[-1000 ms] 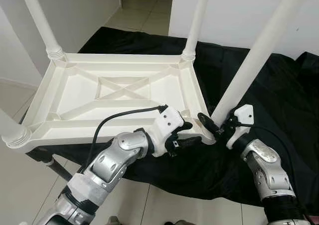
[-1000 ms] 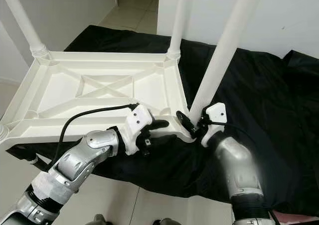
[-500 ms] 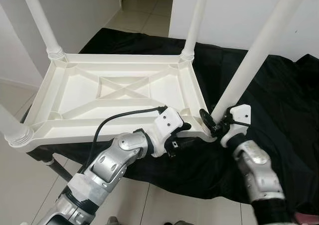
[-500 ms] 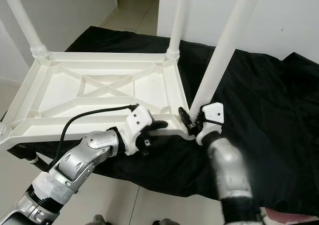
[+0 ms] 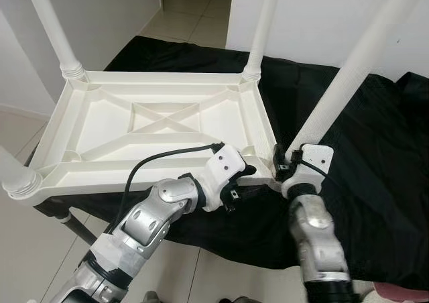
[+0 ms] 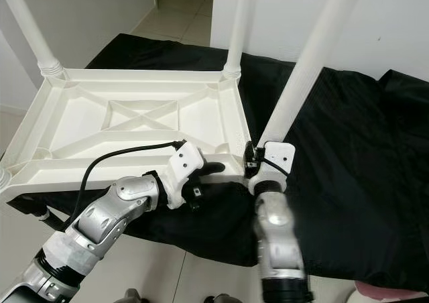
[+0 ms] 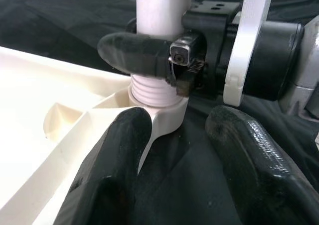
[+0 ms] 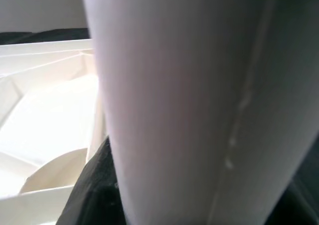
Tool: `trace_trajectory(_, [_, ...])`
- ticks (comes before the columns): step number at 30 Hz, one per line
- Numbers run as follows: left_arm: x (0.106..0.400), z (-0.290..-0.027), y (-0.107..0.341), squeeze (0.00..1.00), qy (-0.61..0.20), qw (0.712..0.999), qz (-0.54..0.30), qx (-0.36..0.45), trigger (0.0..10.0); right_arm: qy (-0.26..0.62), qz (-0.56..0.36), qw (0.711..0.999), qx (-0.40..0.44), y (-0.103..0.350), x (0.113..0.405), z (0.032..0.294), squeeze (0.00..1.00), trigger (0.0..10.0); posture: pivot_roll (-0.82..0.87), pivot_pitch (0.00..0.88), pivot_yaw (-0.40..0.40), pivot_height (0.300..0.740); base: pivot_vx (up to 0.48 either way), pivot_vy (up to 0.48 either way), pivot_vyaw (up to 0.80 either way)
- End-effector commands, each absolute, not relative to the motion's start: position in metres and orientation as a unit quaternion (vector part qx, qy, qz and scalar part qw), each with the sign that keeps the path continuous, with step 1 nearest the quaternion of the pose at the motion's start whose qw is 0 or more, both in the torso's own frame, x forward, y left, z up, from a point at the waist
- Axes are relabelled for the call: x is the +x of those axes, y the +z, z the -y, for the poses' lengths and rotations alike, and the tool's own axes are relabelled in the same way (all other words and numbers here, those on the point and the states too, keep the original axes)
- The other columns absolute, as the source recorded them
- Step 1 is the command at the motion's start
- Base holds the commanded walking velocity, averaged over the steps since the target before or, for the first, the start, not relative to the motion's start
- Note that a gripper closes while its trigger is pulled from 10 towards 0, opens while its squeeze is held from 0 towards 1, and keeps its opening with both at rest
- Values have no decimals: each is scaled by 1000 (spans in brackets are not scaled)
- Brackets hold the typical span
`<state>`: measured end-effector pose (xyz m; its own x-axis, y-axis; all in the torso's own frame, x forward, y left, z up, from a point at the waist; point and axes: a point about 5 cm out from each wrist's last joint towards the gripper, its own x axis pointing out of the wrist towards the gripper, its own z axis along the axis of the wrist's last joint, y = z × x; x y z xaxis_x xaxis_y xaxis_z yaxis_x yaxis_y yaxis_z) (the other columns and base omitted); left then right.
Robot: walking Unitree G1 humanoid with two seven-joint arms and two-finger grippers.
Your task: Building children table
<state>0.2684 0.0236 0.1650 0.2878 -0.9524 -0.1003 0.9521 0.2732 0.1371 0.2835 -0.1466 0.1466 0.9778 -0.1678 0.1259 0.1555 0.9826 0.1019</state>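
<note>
Two silver metal arms (image 5: 155,212) carry white plastic wrist housings (image 5: 224,169), thick glossy black fingers (image 7: 112,180), and a black cable (image 5: 161,157).

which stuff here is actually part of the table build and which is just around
Part of the job:
upside-down white tabletop
near-right leg held by the right gripper
other three legs
left gripper at the tabletop's near edge

Just around:
black cloth
tiled floor
</note>
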Motion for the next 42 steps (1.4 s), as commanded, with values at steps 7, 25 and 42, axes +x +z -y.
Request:
trace_trajectory(7, [266, -25, 161, 0, -607, 790, -6, 87, 10000, -106, 45, 991, 66, 138, 276, 146, 0, 10000, -13, 105, -68, 740, 0, 0, 0])
trace_trajectory(25, [268, -26, 164, 0, -608, 789, -1, 92, 10000, -95, 76, 989, 83, 150, 283, 158, 1000, 10000, -11, 76, -65, 740, 0, 0, 0])
trace_trajectory(42, [269, -24, 164, 0, -609, 788, 3, 95, 10000, 75, 70, 995, 15, 141, 292, 164, 0, 10000, -14, 55, -62, 740, 0, 0, 0])
